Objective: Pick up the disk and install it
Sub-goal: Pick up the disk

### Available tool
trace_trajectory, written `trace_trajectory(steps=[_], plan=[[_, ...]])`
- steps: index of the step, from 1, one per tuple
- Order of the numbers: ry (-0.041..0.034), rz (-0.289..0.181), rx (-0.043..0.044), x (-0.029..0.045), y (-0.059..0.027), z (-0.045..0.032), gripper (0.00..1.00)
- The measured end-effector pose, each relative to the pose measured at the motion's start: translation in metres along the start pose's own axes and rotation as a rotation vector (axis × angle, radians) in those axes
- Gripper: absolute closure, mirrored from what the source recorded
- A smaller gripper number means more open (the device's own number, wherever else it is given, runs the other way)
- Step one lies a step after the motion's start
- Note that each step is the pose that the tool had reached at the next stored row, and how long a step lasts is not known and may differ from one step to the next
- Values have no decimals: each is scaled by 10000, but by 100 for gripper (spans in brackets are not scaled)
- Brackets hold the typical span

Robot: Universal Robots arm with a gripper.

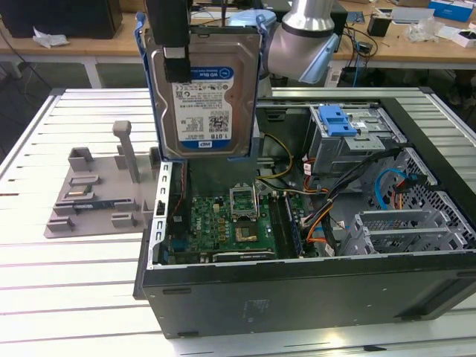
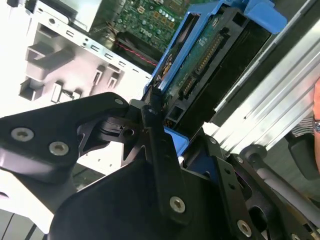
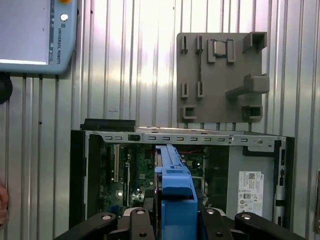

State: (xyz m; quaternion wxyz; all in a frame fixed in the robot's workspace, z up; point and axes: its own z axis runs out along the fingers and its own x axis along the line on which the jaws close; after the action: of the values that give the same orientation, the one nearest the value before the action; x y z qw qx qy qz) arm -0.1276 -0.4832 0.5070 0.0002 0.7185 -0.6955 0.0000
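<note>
The disk [image 1: 204,97], a silver drive with a white-and-blue label in a blue carrier, hangs upright in the air above the rear left of the open computer case [image 1: 297,290]. My gripper [image 1: 181,68] is shut on it from above, one black finger lying across the labelled face. In the second wrist view the disk [image 2: 210,60] shows edge-on with its connector side, clamped between the black fingers [image 2: 152,117]. In the first wrist view the carrier's blue edge [image 3: 172,182] rises from the gripper [image 3: 172,222] over the motherboard.
Inside the case lie a green motherboard [image 1: 230,223], cables, and a metal drive cage with a blue latch piece [image 1: 338,123]. A grey fixture plate [image 1: 89,197] sits on the slatted table at the exterior view's left. A teach pendant [image 3: 30,35] and a person's hand [image 3: 2,200] are nearby.
</note>
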Motion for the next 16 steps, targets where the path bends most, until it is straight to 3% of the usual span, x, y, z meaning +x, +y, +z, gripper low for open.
trace_trajectory(steps=[2, 10, 16], plan=[[-1, 0, 1, 39, -15, 2, 63], [0, -1, -7, 77, -203, 5, 63], [-2, 0, -11, 108, -297, 7, 63]])
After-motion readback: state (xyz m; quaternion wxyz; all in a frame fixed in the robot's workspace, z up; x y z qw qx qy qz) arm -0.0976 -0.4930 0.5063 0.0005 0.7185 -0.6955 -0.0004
